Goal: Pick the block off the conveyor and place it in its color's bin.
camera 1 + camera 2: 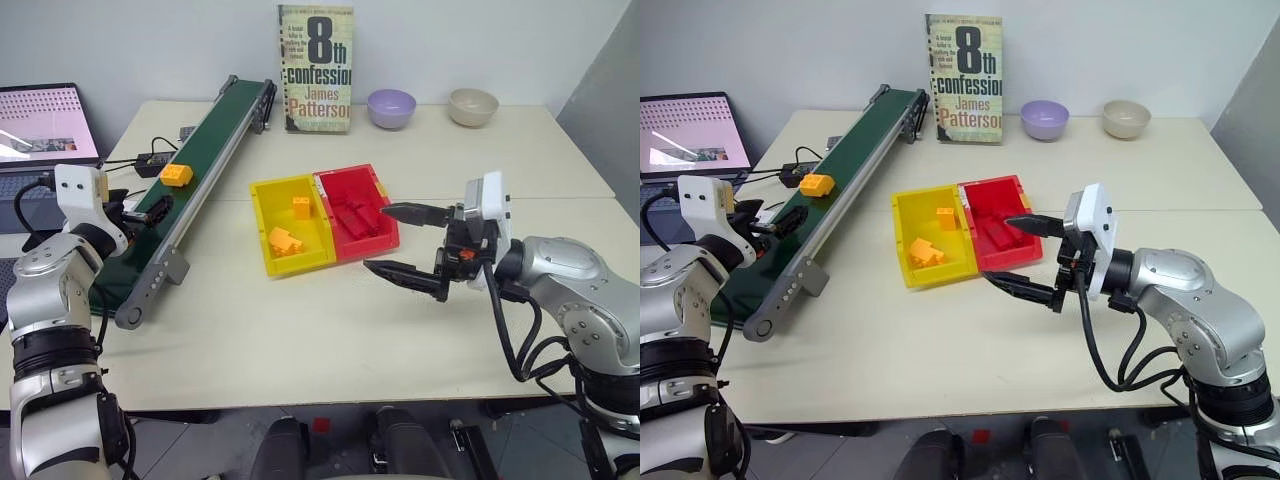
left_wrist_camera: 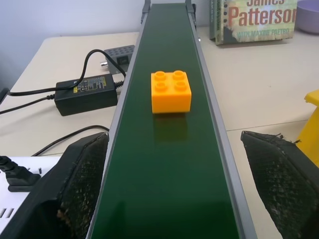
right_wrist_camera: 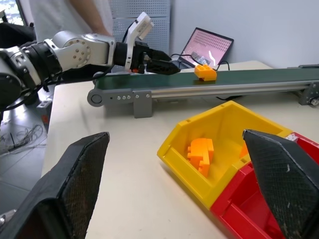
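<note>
We held our left gripper wide open near the block, needing to straddle it squarely.

Robotics lab — benchtop conveyor, laptop, pwr adapter, cables

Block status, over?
Both pincers open, empty: left astride belt, right by bins. Block on belt ahead of left pincer. Path clear.

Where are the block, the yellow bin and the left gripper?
block (image 2: 171, 91), left wrist view, its studded top.
yellow bin (image 1: 262, 225), left eye view, its left wall.
left gripper (image 3: 169, 67), right wrist view, between its fingertips.
</note>
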`<state>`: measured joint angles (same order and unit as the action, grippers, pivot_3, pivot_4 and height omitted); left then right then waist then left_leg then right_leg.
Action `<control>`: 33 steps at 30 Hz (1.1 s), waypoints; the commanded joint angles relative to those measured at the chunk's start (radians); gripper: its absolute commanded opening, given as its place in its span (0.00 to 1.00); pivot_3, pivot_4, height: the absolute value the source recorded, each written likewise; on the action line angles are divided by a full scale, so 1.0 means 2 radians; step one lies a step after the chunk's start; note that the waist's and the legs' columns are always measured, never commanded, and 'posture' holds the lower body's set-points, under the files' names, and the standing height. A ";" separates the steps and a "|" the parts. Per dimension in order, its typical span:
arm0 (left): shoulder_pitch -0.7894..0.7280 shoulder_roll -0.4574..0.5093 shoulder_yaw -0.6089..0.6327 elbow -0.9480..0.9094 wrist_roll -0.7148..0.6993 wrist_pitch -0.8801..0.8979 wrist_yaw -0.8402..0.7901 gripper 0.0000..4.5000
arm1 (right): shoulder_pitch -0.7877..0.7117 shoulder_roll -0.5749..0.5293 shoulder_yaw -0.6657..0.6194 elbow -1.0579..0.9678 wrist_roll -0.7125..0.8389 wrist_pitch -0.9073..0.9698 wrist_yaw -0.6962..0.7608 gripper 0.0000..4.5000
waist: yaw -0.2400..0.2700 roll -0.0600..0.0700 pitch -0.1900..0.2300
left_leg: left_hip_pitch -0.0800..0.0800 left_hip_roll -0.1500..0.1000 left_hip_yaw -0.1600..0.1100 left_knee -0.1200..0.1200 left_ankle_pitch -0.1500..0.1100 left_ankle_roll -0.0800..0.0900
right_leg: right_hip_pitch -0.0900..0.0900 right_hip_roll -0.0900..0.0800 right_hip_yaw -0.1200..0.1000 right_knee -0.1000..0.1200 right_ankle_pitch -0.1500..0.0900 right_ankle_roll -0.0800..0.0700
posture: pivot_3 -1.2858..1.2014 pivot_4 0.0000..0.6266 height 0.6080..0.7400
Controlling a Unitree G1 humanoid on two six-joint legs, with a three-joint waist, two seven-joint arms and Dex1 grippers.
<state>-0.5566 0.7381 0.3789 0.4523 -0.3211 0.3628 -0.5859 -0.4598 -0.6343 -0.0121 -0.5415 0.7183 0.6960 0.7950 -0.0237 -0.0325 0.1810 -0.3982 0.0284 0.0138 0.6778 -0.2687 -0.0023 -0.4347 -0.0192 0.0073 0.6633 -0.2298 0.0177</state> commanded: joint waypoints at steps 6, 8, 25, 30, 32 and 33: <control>-0.021 0.006 -0.005 0.009 0.005 -0.016 -0.004 0.99 | -0.024 -0.004 -0.003 -0.016 0.003 -0.003 -0.004 1.00 | 0.000 0.000 0.000 | 0.000 0.000 0.000 0.000 0.000 0.000 | 0.000 0.000 0.000 0.000 0.000 0.000 | 0.52 0.24 1.00; -0.021 0.006 -0.007 0.013 0.008 -0.018 -0.001 0.95 | -0.030 -0.003 -0.006 -0.018 0.009 0.004 -0.010 1.00 | 0.000 0.000 0.000 | 0.000 0.000 0.000 0.000 0.000 0.000 | 0.000 0.000 0.000 0.000 0.000 0.000 | 0.52 0.24 1.00; 0.011 0.013 0.004 -0.019 0.007 0.015 0.015 0.34 | -0.026 -0.003 -0.013 0.010 0.002 0.001 -0.012 1.00 | 0.000 0.000 0.000 | 0.000 0.000 0.000 0.000 0.000 0.000 | 0.000 -0.001 0.000 0.000 0.000 0.000 | 0.52 0.24 1.00; 0.010 0.013 0.004 -0.033 0.004 0.027 0.019 0.34 | -0.025 -0.006 -0.016 0.004 0.004 0.005 -0.019 1.00 | 0.000 0.000 0.000 | 0.000 0.000 0.000 0.000 0.000 0.000 | 0.000 -0.001 0.000 0.000 0.000 0.000 | 0.52 0.24 1.00; -0.009 0.012 -0.012 -0.043 0.001 0.043 0.009 0.34 | -0.026 -0.006 -0.018 0.002 0.004 0.007 -0.025 1.00 | 0.000 0.000 0.000 | 0.000 0.000 0.000 0.000 0.000 0.000 | 0.000 -0.001 0.000 0.000 0.000 0.000 | 0.52 0.24 1.00; -0.021 0.010 -0.020 -0.050 -0.002 0.053 0.003 0.34 | -0.027 -0.008 -0.018 0.001 0.003 0.009 -0.027 1.00 | 0.000 0.000 0.000 | 0.000 0.000 0.000 0.000 0.000 0.000 | 0.000 -0.001 0.000 0.000 0.000 0.000 | 0.52 0.24 1.00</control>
<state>-0.5381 0.7386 0.3556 0.4208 -0.3050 0.4425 -0.5606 -0.5038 -0.6370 -0.0162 -0.5057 0.7241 0.7217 0.7537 -0.0233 -0.0328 0.1809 -0.3985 0.0287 0.0133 0.6779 -0.2687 -0.0023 -0.4350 -0.0203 0.0067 0.6638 -0.2297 0.0177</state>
